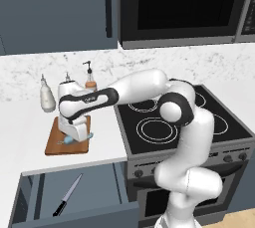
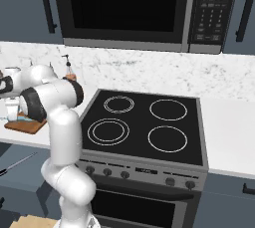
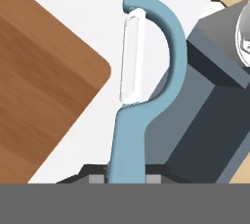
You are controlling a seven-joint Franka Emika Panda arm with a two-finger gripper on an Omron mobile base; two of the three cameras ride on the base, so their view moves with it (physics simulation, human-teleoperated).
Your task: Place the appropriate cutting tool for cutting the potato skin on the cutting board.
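Arm's reaching way over to the left w/ the gripper [image 1: 74, 133] low over the cutting board [image 1: 56, 142], which sits on the white counter [image 1: 20, 137] left of the stove [image 1: 169, 122]. The hand itself covers most of the board in the left base view, but a bit of light blue pokes out on both sides of it, so that's the peeler [image 3: 146, 91] held up above the board.

Hand view is way clearer: the peeler's slim handle runs straight down between the two finger tips [image 3: 96, 179], one tip on each side of it, and they're pinched tight onto the handle. Looped head and white blade stick out away from the fingers. From this angle the head is past the board's rounded corner, over white counter and the dark blue drawer edge, w/ the board off to the left of the pic. So the peeler doesn't actually touch the wood in these shots.

Black-handled knife [image 1: 67, 195] lies in the open drawer [image 1: 30, 197] below the counter, well apart from the hand. Couple of bottles [image 1: 47, 94] stand behind the board near the backsplash. In the right base view the board [image 2: 27, 125] shows at the far left edge, w/ the arm in front of it.
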